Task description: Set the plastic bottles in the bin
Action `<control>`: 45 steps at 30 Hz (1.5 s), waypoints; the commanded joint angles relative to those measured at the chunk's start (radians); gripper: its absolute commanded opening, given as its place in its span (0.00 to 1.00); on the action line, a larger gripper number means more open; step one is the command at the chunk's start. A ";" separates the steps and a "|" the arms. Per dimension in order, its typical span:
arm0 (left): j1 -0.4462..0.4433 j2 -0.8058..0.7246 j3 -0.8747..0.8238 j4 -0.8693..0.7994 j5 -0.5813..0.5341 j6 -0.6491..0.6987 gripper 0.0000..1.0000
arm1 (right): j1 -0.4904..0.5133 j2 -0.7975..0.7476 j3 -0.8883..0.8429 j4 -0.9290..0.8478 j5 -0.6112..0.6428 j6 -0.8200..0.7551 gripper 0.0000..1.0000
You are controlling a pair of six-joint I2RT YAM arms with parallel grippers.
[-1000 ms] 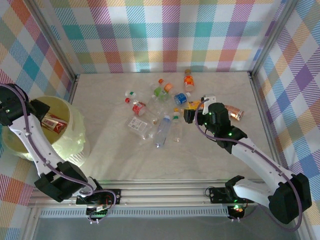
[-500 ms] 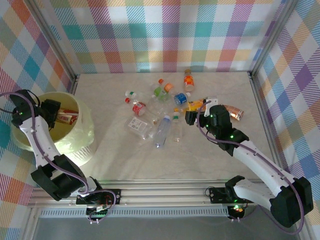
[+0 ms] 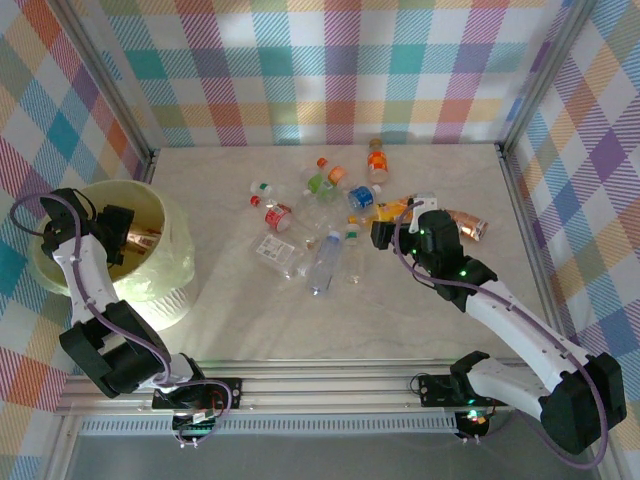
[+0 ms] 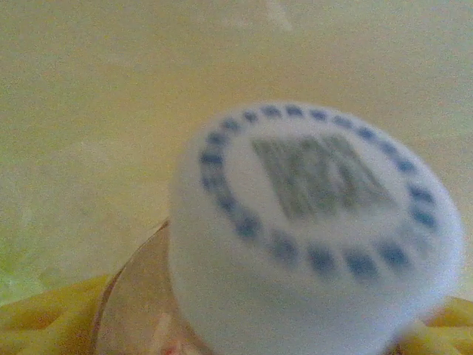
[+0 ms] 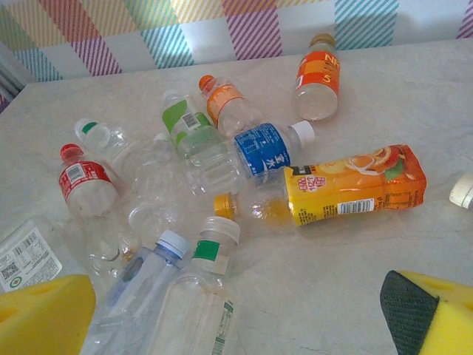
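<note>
Just beyond right end effector (image 5: 238, 310), bottles (image 5: 214, 251).

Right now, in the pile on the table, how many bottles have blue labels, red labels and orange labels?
Blue-label bottle: 1
Red-label bottle: 1
Orange-label bottles: 3
Total: 5

Bottles (image 3: 325, 262) are crowding the far middle of the tabletop (image 3: 300, 330); the bin (image 3: 165, 265) is blocking its left edge; the near strip is lying bare.
</note>
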 commanded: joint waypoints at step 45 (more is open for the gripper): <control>-0.047 -0.494 0.151 0.000 0.467 0.057 1.00 | -0.582 0.236 0.164 -0.252 -0.292 -0.194 1.00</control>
